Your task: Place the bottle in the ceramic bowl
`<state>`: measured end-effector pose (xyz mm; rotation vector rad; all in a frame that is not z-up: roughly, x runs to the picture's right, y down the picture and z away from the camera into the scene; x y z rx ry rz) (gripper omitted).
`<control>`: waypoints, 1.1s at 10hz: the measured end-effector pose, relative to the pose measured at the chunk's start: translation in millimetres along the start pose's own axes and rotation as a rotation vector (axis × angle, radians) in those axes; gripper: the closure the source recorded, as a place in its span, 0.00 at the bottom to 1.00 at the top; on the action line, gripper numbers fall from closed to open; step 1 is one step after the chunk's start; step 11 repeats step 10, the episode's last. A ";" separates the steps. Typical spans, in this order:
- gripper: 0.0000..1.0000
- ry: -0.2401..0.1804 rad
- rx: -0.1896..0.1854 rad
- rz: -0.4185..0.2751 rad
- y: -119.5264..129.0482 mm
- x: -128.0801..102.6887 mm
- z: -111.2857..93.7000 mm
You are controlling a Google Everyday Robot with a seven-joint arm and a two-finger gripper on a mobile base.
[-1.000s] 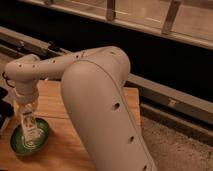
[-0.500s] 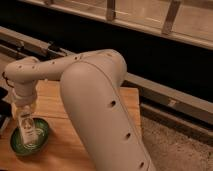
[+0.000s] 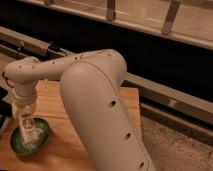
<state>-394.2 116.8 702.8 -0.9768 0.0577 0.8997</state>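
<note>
The green ceramic bowl [image 3: 20,144] sits on the wooden table at the lower left. The bottle [image 3: 29,127], whitish with a pale label, stands steeply in the bowl with its lower end inside it. My gripper [image 3: 23,111] slants down from the white arm, right above the bowl. It is opening at the upper end of the bottle. The bottle's cap is hidden by the gripper.
The wooden table [image 3: 50,105] runs from the left to the middle, with its right edge near a speckled floor [image 3: 170,150]. My bulky white arm [image 3: 100,110] fills the centre. A dark rail and a window ledge [image 3: 150,30] run behind the table.
My gripper has gone from shut to about half open. The big arm link has leaned slightly to the left, and the gripper and the bottle stay over the bowl.
</note>
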 end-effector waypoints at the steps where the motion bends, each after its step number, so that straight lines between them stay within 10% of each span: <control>1: 0.23 0.000 0.000 0.000 0.1 0.0 0.1; 11: 0.20 -0.001 0.000 0.001 -0.7 0.0 -0.3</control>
